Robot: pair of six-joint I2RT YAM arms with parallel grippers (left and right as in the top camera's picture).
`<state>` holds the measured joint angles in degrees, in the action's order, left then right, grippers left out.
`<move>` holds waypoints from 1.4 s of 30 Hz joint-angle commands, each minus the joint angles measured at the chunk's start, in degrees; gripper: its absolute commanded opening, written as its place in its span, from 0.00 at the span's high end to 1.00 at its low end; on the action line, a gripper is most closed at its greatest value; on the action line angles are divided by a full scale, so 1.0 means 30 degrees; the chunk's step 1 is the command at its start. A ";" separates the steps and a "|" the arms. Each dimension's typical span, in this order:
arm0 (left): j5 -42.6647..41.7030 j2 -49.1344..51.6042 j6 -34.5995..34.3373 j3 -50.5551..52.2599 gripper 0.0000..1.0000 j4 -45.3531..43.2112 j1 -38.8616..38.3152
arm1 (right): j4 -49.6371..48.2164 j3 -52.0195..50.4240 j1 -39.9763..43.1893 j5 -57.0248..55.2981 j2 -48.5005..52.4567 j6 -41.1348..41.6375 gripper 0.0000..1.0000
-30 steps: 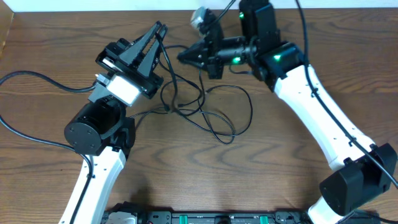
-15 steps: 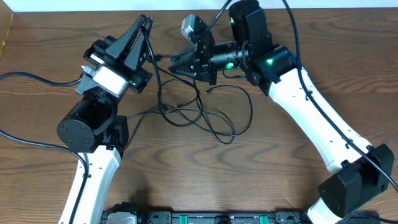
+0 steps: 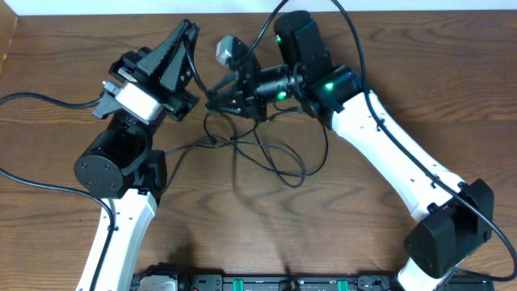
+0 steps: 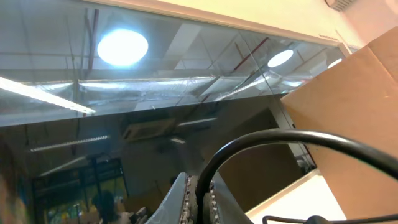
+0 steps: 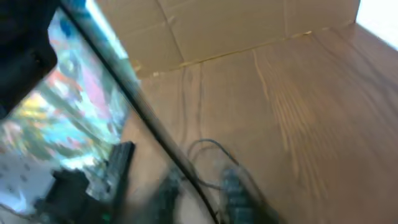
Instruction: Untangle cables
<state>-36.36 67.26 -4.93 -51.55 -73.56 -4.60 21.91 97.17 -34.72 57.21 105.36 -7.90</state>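
Observation:
The cables (image 3: pixel 275 158) are thin black cords lying in tangled loops on the wooden table between the two arms. My left gripper (image 3: pixel 191 29) is raised near the back edge and is shut on one black cable (image 4: pixel 267 138), which arcs away from the jaws (image 4: pixel 200 194). My right gripper (image 3: pixel 211 99) points left, just right of the left gripper and above the strands. In the blurred right wrist view its fingers (image 5: pixel 233 186) stand apart, and a black strand (image 5: pixel 149 121) runs down between them (image 5: pixel 199 196).
Thicker black robot leads (image 3: pixel 40 105) trail over the table's left side. A cardboard box (image 5: pixel 249 25) stands at the left edge and shows in the left wrist view too (image 4: pixel 354 106). The left arm's round joint (image 3: pixel 113 166) sits left of the tangle.
My right gripper has moved left toward the left gripper, and its jaws have gone from shut to apart. The left gripper shifted slightly left, still shut on its cable.

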 commanded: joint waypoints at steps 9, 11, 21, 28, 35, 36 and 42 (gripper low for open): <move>-0.0233 -0.0350 -0.0459 -0.0291 0.75 0.1209 0.0102 | -0.1370 0.0160 0.0066 0.0954 -0.0029 0.0678 0.99; -0.0240 -0.0350 -0.0459 -0.0291 0.67 0.2025 0.0102 | -0.2601 0.0160 0.0357 0.1399 -0.0029 0.1661 0.99; -0.0240 -0.0350 -0.0459 -0.0291 0.60 0.5566 0.0102 | -1.0477 0.0160 0.3169 0.2412 -0.0029 1.0076 0.99; -0.0240 -0.0342 -0.0459 -0.0284 0.59 0.7876 0.0102 | -1.7558 0.0160 0.4444 0.3497 -0.0029 1.6400 0.99; -0.0248 -0.0350 -0.0466 -0.0284 0.59 0.9260 0.0102 | -2.1733 0.0160 0.5224 0.2062 -0.0036 1.8367 0.99; -0.0248 -0.0350 -0.0459 -0.0284 0.59 0.9384 0.0102 | -2.1944 0.0160 0.5348 0.1596 -0.0029 1.8433 0.99; -0.0248 -0.0350 -0.0459 -0.0284 0.60 1.0120 0.0102 | -2.2615 0.0160 0.6288 -0.1494 -0.0029 1.8557 0.99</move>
<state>-37.17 66.96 -6.20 -51.55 -43.64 -4.54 -45.39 97.01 -17.34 60.31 105.49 45.87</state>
